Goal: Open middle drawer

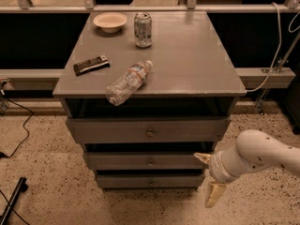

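Note:
The grey cabinet has three drawer fronts stacked under its top. The middle drawer (140, 161) is the second one, a long flat grey front with a small brass knob (151, 162) at its centre; it stands shut. My gripper (207, 179) is open, at the right end of the middle and bottom drawers, in front of the cabinet's lower right corner. One cream fingertip (202, 157) is level with the middle drawer and the other hangs lower, near the floor. The gripper holds nothing and is well to the right of the knob.
On the cabinet top (187, 55) lie a plastic bottle (127, 82) overhanging the front edge, a dark bar (91, 64), a can (143, 29) and a bowl (110, 21). The top drawer (149, 130) sticks out slightly. Cables run over the floor at left.

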Robot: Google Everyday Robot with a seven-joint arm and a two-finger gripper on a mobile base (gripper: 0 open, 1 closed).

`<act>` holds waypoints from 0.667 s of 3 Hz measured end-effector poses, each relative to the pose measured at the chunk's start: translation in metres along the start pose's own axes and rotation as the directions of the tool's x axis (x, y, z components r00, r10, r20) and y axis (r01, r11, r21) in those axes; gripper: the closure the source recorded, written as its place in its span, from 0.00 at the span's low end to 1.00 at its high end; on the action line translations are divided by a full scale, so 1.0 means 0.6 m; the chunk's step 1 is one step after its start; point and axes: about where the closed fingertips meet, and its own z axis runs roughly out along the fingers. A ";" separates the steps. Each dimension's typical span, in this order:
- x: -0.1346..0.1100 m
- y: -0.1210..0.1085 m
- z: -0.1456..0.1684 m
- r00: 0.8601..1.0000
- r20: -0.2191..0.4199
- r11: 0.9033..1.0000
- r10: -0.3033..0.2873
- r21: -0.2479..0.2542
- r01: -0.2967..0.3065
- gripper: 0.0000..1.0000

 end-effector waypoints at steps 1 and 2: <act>0.057 0.014 0.032 0.999 -0.008 0.999 0.044 0.005 -0.044 0.00; 0.082 0.001 0.056 0.997 0.012 0.993 0.073 0.089 -0.074 0.00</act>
